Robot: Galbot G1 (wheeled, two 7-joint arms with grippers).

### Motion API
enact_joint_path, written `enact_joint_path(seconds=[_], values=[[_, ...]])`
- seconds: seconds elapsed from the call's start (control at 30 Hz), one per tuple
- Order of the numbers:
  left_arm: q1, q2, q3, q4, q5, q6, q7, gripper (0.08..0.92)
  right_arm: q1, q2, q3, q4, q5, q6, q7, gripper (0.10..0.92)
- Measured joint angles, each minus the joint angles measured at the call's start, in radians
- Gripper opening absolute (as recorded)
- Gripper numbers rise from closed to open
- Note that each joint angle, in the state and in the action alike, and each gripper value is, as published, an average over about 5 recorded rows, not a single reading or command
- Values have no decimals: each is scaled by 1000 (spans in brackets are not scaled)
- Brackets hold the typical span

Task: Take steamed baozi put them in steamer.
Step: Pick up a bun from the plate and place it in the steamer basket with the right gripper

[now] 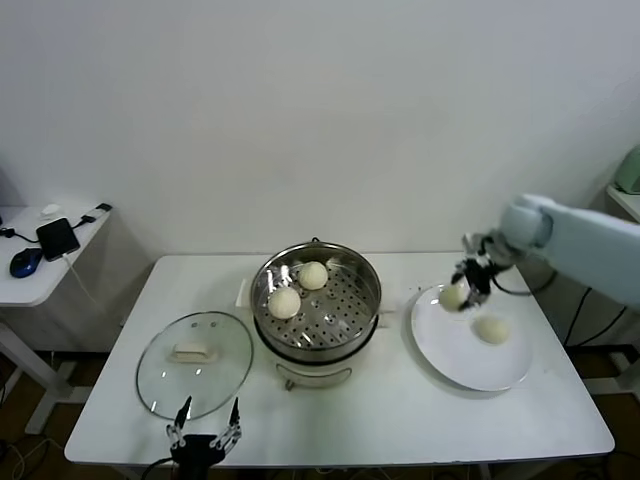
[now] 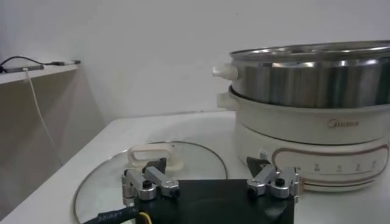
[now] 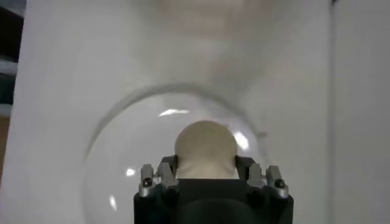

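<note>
The steel steamer [image 1: 316,300] stands mid-table on its white base, with two cream baozi on its perforated tray, one [image 1: 284,303] at the front left and one [image 1: 314,275] behind it. My right gripper [image 1: 458,291] is shut on a third baozi [image 1: 453,296] and holds it over the left rim of the white plate [image 1: 470,350]; in the right wrist view the bun [image 3: 205,148] sits between the fingers. A fourth baozi [image 1: 491,329] lies on the plate. My left gripper [image 1: 205,432] is open and empty at the table's front edge, near the glass lid.
The glass lid [image 1: 194,362] with a white knob lies flat left of the steamer; it also shows in the left wrist view [image 2: 152,176], with the steamer [image 2: 311,115] beyond it. A side table [image 1: 40,250] with a phone and mouse stands far left.
</note>
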Motion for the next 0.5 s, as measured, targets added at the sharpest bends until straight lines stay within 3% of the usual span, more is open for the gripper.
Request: enact_joint_path(seconds=[0.2,0.5], values=[[-6,-3,6,-3,1,4,0,823,117,157,-19,71,8,150,-18,639],[-5,-5,-4,-5,2,6,-2,823,90,316,-40,145,-108,355,3,636]])
